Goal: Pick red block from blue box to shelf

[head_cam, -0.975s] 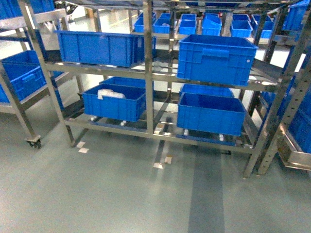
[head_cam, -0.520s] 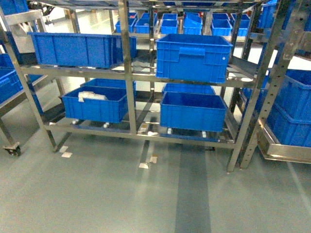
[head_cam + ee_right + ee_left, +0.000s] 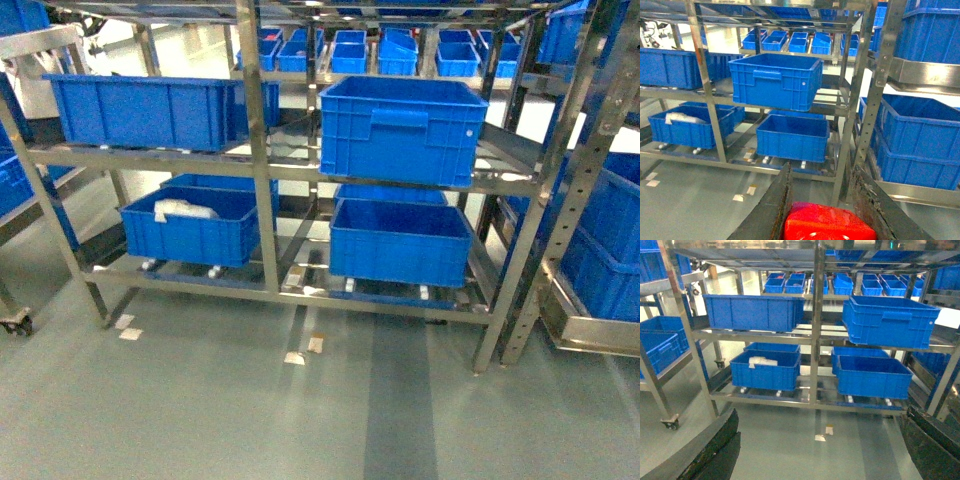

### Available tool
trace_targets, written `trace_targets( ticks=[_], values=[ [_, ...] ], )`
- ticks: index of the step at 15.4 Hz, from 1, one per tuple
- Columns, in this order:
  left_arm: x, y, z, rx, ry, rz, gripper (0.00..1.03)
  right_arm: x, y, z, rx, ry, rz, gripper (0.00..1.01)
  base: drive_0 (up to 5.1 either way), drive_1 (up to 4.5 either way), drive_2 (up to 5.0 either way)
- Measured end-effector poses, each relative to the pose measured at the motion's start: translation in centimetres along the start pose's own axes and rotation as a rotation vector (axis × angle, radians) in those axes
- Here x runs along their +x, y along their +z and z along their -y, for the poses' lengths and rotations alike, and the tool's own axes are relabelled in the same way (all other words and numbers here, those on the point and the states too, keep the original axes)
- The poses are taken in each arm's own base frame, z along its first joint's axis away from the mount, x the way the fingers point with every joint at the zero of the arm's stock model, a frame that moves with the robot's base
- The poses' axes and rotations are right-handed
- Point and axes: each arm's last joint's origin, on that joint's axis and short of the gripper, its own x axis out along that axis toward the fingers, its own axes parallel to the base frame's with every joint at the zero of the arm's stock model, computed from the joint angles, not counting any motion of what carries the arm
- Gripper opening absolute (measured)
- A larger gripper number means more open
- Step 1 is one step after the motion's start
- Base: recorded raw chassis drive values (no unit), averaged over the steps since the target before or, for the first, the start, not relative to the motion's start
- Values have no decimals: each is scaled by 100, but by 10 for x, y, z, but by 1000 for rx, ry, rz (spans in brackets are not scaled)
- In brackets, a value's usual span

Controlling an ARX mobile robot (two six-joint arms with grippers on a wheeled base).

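The red block (image 3: 829, 222) sits clamped between the two dark fingers (image 3: 774, 210) of the right claw (image 3: 826, 215), seen at the bottom of the right wrist view; one finger presses its left side and the other its right, so this claw is closed on the block. The left claw (image 3: 820, 455) stands wide, its two dark fingers at the far lower corners of the left wrist view with only grey floor (image 3: 200, 410) between them.

Ahead stands the shelf (image 3: 256, 150), steel uprights and rails on two visible tiers. On its upper tier a long dark blue crate (image 3: 150, 110) sits left of the middle upright, and a taller handled crate (image 3: 400, 130) sits right of it, its front edge overhanging the rail. Below, a lower left crate (image 3: 190, 228) holds something white, and a lower right crate (image 3: 400, 240) sits open-topped. Between the crates on each tier the bare rails show through. A second rack (image 3: 590, 200) of blue crates stands close on the right, its perforated post just beside the shelf's right upright. Small pale tape scraps (image 3: 300, 352) lie on the floor before the shelf.
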Motion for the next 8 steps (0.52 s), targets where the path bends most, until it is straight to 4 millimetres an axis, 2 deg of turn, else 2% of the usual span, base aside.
trace_targets(
  ticks=[5,8],
  values=[
    [0,0,0,0,0,3,98,0,0,0,0,0,2,28,-7,426,-440],
    [0,-1,0,0,0,-7,98,0,-1,0,0,0,-12,28,0,0,0]
  ],
)
